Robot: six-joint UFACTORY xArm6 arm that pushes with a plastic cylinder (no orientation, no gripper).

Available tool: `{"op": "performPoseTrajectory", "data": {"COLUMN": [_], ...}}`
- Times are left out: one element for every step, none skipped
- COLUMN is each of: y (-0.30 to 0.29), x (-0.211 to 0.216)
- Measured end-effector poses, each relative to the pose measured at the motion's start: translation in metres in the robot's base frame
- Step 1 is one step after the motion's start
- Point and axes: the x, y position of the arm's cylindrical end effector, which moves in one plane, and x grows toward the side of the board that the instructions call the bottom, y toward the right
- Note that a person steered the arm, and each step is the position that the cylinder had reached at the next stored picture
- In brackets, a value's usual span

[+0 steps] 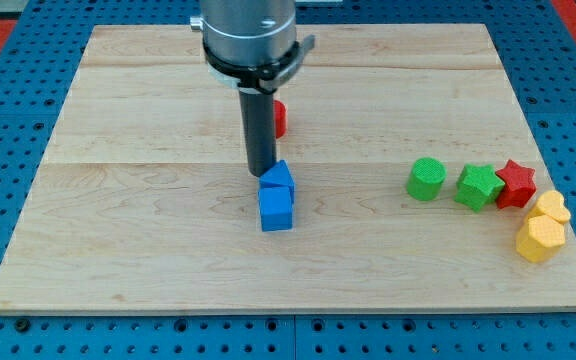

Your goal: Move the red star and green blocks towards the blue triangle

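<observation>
**Camera view. Two onlookers at the board.**

**A:** Where does the rod stand?

**B:** The tip point(262, 174) rests at the top edge of a blue triangular block point(278, 178), apparently touching it. A blue cube point(276, 209) sits just below that block, touching it. There are no jaws on this arm, so nothing opens or closes; it only pushes.

**A:** And the pieces to be moved?

**B:** All well to the view's right of the tip. The green cylinder point(426, 179) is nearest to it, then a small gap, then the green star-shaped block point(479, 187), with the red star point(515, 184) touching it on the far side.

**A:** How would they handle?

**B:** By their look, small, rigid and light; they should slide easily on the smooth wooden board point(118, 240). The star's points may make it turn under an off-centre push, and the cylinder could roll aside. I judge contact is best made on the star's right face, so that the row is driven leftward together.

**A:** Obstacles?

**B:** Two yellow blocks point(543, 228) lie just right of and below the star, near the board's right edge, so room behind the star is tight. A red block point(280, 119) is half hidden behind the rod. Between the green cylinder and the tip the board is open.
</observation>
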Motion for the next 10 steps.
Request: {"op": "performPoseTrajectory", "data": {"y": [0.001,-0.016,-0.010,0.044,0.159,0.270,0.355,0.370,0.362,0.325], "x": [0.018,0.012,-0.014,-0.054,-0.088,-0.081,-0.029,0.023,0.058,0.061]}}
